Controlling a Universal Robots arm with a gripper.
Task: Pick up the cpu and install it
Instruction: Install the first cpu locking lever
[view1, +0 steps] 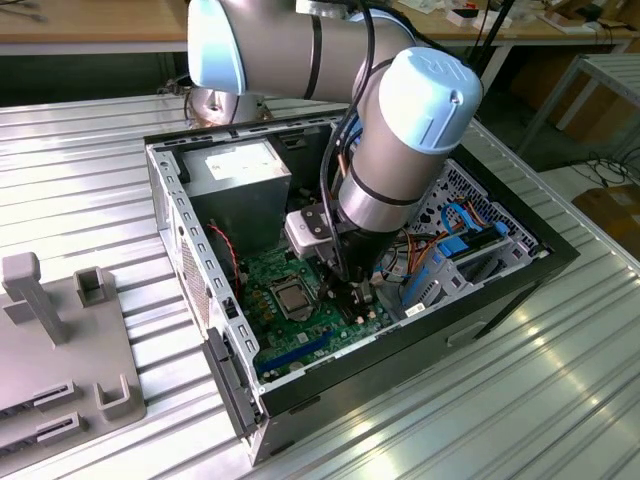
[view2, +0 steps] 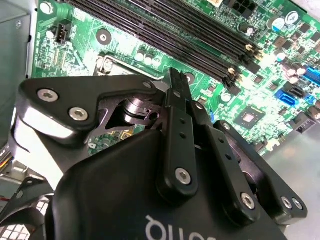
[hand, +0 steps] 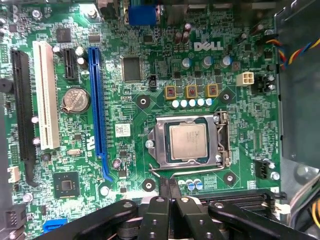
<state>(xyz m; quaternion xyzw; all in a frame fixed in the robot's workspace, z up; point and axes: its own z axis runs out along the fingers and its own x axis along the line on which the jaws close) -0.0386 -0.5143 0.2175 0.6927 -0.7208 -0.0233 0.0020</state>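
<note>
The cpu (hand: 187, 141) is a small silver-grey square lying flat inside the silver socket frame (hand: 160, 144) on the green motherboard (hand: 130, 165). From the exterior view the cpu (view1: 292, 297) shows in the middle of the board inside the open computer case (view1: 520, 275). My gripper (hand: 169, 186) hangs just above the board beside the socket's lever side, apart from the chip. Its two black fingers are pressed together with nothing between them. The gripper (view2: 174, 82) points down at the board near the socket's corner, and the gripper (view1: 352, 292) stands to the exterior view's right of the chip.
Long black memory slots (view2: 175, 30) run close by the fingers. A blue slot (hand: 96, 105), a white slot (hand: 45, 95) and a coin battery (hand: 75, 100) lie across the board. The power supply (view1: 240, 175) and cables (view1: 440, 250) crowd the case. A grey fixture (view1: 60, 340) sits outside.
</note>
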